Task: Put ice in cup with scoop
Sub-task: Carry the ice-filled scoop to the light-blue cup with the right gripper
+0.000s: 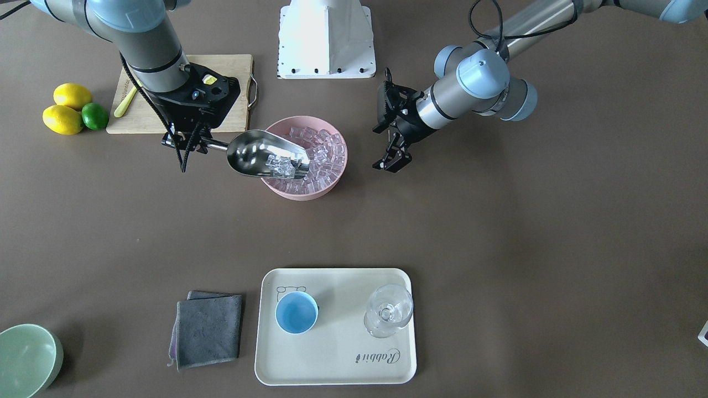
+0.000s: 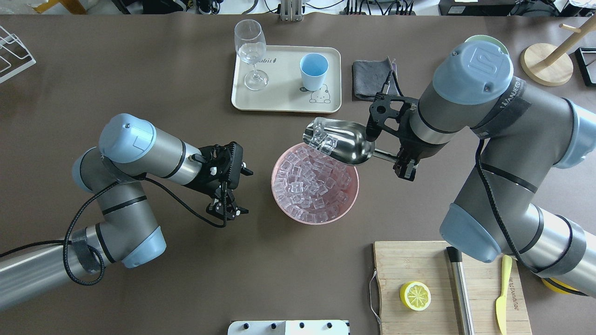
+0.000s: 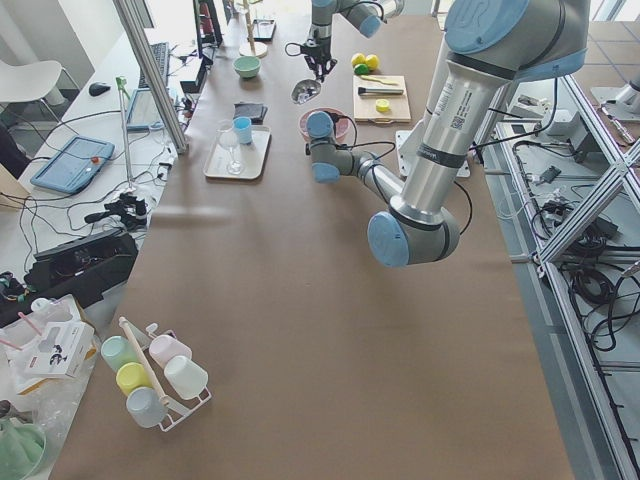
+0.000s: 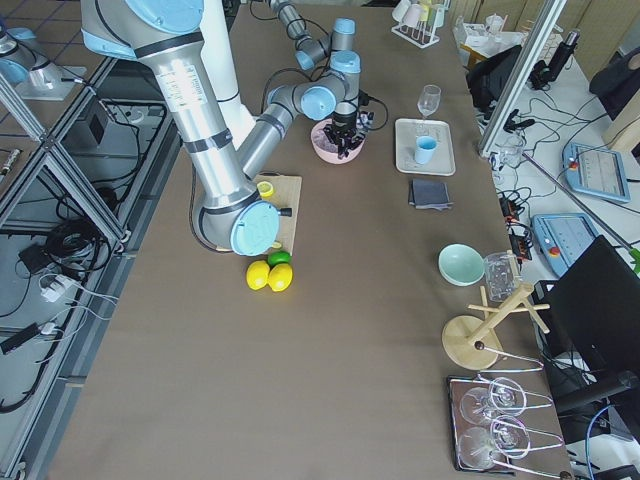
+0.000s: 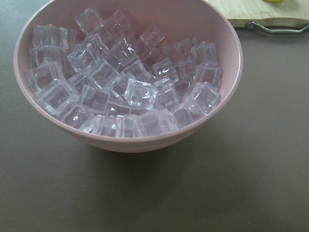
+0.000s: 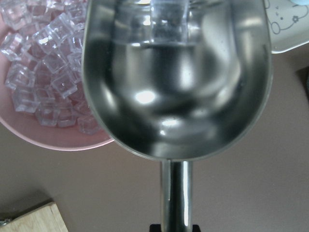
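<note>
Cream tray (image 1: 332, 354) is showing "Rabbit". My right gripper (image 2: 403, 165) is squeezing the scoop (image 2: 347, 142) by its handle, its mouth pointing to my left; my left gripper (image 2: 228, 211) is hanging open.

- In the right wrist view the shiny stainless-steel scoop (image 6: 176, 82) is cut off by the top edge. The clear ice cubes (image 6: 166, 21) at its mouth are blurred. Its rod handle runs out at the bottom edge, where the right gripper (image 6: 171, 227) shows only as a dark sliver.
- There the scoop also hides part of the pink bowl (image 6: 43, 130), which the left and top edges crop.
- The pale green bowl (image 1: 25, 359) is cut by the front-facing view's lower left corner; overhead, only a sliver shows past the right arm (image 2: 470, 70), upper right.
- A yellow lemon (image 2: 556, 284), overhead lower right, sits mostly behind that arm.
- In the side views the small light-blue cup (image 3: 243, 129) is too small to see inside.
</note>
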Controlling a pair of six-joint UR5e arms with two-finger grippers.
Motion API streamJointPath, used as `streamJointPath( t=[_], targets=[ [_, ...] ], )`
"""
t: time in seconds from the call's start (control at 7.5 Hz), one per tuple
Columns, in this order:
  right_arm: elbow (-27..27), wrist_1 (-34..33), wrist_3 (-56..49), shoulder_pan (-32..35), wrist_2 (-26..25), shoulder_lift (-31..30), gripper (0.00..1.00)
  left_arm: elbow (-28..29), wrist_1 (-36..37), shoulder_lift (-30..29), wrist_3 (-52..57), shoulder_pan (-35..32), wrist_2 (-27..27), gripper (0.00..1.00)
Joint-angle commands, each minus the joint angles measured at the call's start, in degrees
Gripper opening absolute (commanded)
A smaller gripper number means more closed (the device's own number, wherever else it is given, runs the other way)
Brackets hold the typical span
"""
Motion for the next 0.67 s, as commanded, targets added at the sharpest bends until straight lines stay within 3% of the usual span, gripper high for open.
streamJointPath(
  t=[0.0, 0.53],
  targets=[
    [0.95, 1.47, 18.67, 2.65, -0.16, 0.32, 0.00, -2.91, 3.70, 1.49, 0.14, -0.57, -1.67, 0.99],
    [0.69, 0.34, 30.68, 3.27, 3.78, 1.56, 0.00, -14.16, 10.04, 9.48, 0.14, -3.72, -2.20, 0.99]
  ],
)
